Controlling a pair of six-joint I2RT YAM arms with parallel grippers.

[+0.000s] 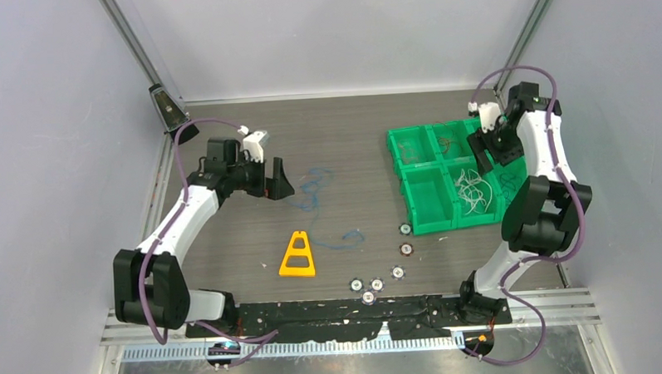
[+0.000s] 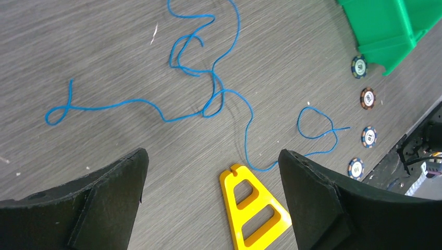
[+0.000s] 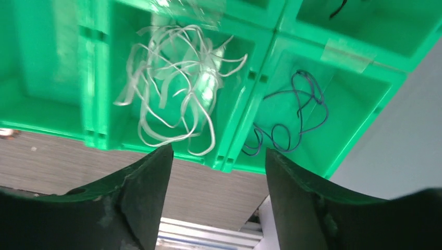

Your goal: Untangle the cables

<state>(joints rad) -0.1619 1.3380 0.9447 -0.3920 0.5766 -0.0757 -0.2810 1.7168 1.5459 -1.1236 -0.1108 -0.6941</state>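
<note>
A thin blue cable (image 1: 314, 190) lies in loose loops on the table's middle, with one end loop (image 1: 352, 236) nearer the front. In the left wrist view it (image 2: 215, 91) spreads ahead of my left gripper (image 2: 213, 156), which is open and empty above the table. My left gripper (image 1: 276, 182) hangs just left of the cable. My right gripper (image 1: 484, 152) is open and empty over the green bins (image 1: 433, 223). In the right wrist view (image 3: 219, 153) a bunch of white cables (image 3: 177, 88) fills one compartment and a dark blue cable (image 3: 292, 114) lies in the one beside it.
A yellow triangular frame (image 1: 298, 255) lies flat near the cable's front end, also in the left wrist view (image 2: 253, 208). Several poker chips (image 1: 406, 249) lie scattered between it and the bins. The enclosure's grey walls stand close on both sides.
</note>
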